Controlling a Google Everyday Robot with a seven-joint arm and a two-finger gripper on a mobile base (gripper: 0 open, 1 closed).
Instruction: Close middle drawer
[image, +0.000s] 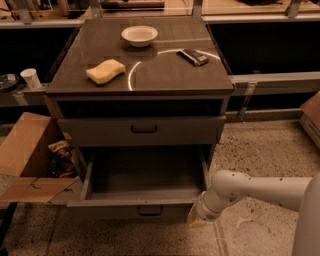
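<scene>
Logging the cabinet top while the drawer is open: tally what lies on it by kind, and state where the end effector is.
Bowl: 1
Sponge: 1
Dark flat packet: 1
Total: 3
End effector: low, by the right front corner of the open middle drawer.
</scene>
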